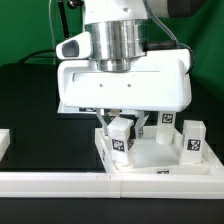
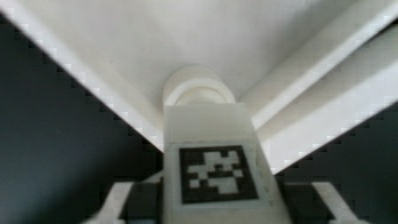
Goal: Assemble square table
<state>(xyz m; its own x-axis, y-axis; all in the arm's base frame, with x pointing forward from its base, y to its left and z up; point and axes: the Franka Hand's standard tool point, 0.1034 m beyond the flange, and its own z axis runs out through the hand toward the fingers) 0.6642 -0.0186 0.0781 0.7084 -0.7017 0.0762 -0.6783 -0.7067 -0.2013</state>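
Leg fitting: gripper (image 1: 122,128) clenched on tagged leg (image 2: 214,150), over tabletop (image 1: 150,155) corner socket; next, likely seat and twist.

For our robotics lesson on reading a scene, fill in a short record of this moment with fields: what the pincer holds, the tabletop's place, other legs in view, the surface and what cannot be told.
Pincer: pincer shut on a tagged white leg, low over the tabletop.
Tabletop: white tabletop lying on the black table, against the white border rail.
Other legs: a second leg standing upright at the tabletop's corner on the exterior view's right.
Unclear: whether the held leg is already seated in its socket.
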